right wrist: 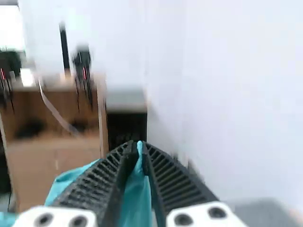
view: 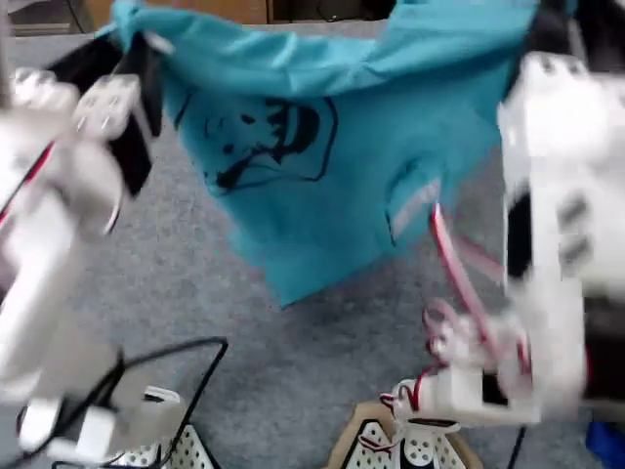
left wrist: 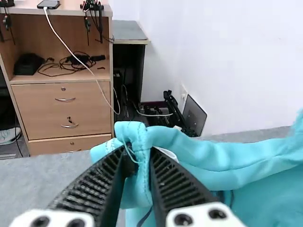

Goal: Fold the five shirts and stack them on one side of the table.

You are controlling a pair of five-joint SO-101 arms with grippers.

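With my left tool (left wrist: 138, 154) and right tool (right wrist: 138, 147) each clamped on a bunched edge of the turquoise cotton T-shirt with a black print (view: 332, 166), which hangs between them above the grey worktop (view: 273, 381), I judge I'm spreading it, and the next move calls for lowering it flat and even.

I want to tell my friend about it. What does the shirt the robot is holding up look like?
Look above the grey table. Hanging in the air there is the teal shirt, its top edge pinched by the left end effector and the right end effector. Only it has a black drawing on its front.
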